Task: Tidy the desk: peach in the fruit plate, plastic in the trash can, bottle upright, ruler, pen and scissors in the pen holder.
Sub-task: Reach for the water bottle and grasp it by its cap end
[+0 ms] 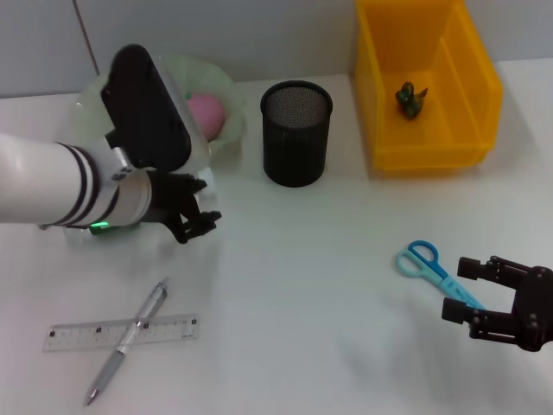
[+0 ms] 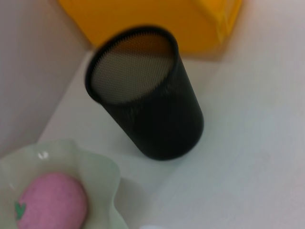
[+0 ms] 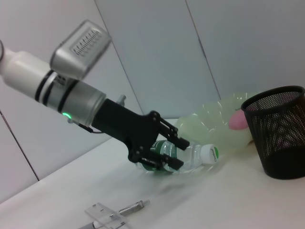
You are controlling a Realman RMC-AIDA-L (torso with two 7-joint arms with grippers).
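The clear bottle [image 3: 193, 155] with a white cap lies on its side in front of the fruit plate [image 1: 226, 86]; the head view hides it under my left arm. My left gripper [image 3: 180, 153] is open with both fingers in front of the bottle. The pink peach [image 1: 207, 112] sits in the plate. The black mesh pen holder [image 1: 296, 130] stands empty. Crumpled green plastic [image 1: 412, 99] lies in the yellow trash can [image 1: 380, 104]. The blue scissors [image 1: 423, 259] lie at the right, their blades between the spread fingers of my open right gripper [image 1: 462, 290]. The ruler [image 1: 86, 335] and pen [image 1: 130, 341] lie crossed at the front left.
The pen holder [image 2: 147, 105] stands close to the plate [image 2: 95, 167] and the yellow bin [image 2: 157, 19]. A grey wall runs behind the white desk.
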